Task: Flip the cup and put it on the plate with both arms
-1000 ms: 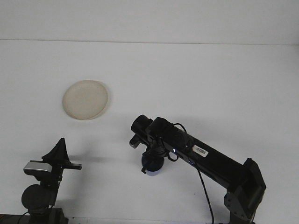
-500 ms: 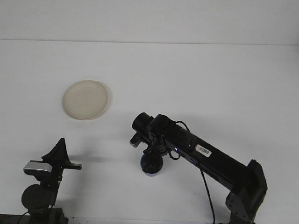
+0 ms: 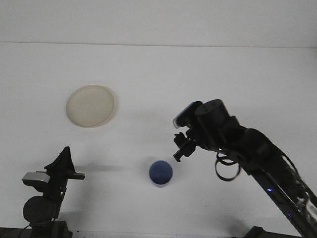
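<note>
White tabletop [image 3: 208,79] filled nearly the whole front view, meeting a pale wall along a faint line near the top edge.

Right arm [image 3: 257,158]: black, entered from the lower right corner and reached up and left, a loop of cable hanging under its wrist. Right gripper [image 3: 179,148] hung clear of the table with nothing between its fingers; they looked parted, though small and dark in this view (hard to judge how wide).

Left arm [image 3: 44,198]: low at the bottom left corner, mostly out of frame. Left gripper [image 3: 63,161] pointed upward, its black fingers drawn together to a tip, nothing held. A grey block sat just beneath it on the wrist.

Plate [image 3: 90,105]: round, cream-coloured, flat on the table, well apart from the left fingertips, up and slightly right of them; far left of the right fingers.

Cup [image 3: 161,173]: blue, standing on the table with its open mouth facing up, rim pale. It sat just below and to the left of the right fingers, not touching them, and well to the right of the left fingers. Not on the plate.
</note>
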Controlling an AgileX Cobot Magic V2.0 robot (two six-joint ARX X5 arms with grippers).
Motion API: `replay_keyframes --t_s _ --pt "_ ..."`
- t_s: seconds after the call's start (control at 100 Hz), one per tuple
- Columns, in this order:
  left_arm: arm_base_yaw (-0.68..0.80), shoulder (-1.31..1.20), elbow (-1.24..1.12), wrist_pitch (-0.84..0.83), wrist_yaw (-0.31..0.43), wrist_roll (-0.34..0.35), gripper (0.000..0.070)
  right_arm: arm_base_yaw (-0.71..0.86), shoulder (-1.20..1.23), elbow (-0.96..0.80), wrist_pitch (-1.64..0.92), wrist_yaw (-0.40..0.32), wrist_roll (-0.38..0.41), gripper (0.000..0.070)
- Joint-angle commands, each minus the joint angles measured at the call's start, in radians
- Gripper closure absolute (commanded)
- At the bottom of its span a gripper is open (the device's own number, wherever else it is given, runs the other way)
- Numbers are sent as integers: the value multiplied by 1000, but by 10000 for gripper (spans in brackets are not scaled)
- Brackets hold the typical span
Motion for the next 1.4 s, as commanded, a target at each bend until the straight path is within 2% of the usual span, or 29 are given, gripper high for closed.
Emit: replay_keyframes --t_s 0.0,0.12,0.23,0.51,0.58,0.77,1.0,1.03,1.06,1.14,1.2,1.25,1.39 --pt "-2 -1 -4 13 34 -98 689 -21 -72 -38 61 0 -3 376" --pt "-2 0 18 -26 116 -104 688 -93 -257 -231 228 6 -8 376" --pt "-2 9 56 -76 162 -104 688 -165 -444 -450 375 32 -11 376" --pt "-2 167 251 -253 228 -92 688 -298 -834 -873 621 37 -11 381" --pt "-3 241 304 -256 247 -82 688 -317 -904 -949 647 68 1 381" --pt "-26 490 492 -326 297 -2 688 -341 -1024 -1074 646 107 0 381" --pt "-120 792 784 -552 317 180 681 -342 -1065 -1090 652 108 -4 381" --pt "-135 823 817 -570 317 190 663 -342 -1065 -1090 652 108 -4 381" --pt "-151 852 848 -588 317 195 613 -342 -1065 -1090 652 107 -4 381" --pt "-191 921 927 -625 317 196 398 -342 -1065 -1090 652 107 -5 381" --pt "-219 965 979 -654 317 201 278 -342 -1065 -1090 652 107 -5 381" --pt "-243 999 1023 -686 317 222 234 -342 -1065 -1090 653 107 -5 381" --pt "-318 1103 1156 -830 317 280 215 -342 -1065 -1090 655 106 -7 381"
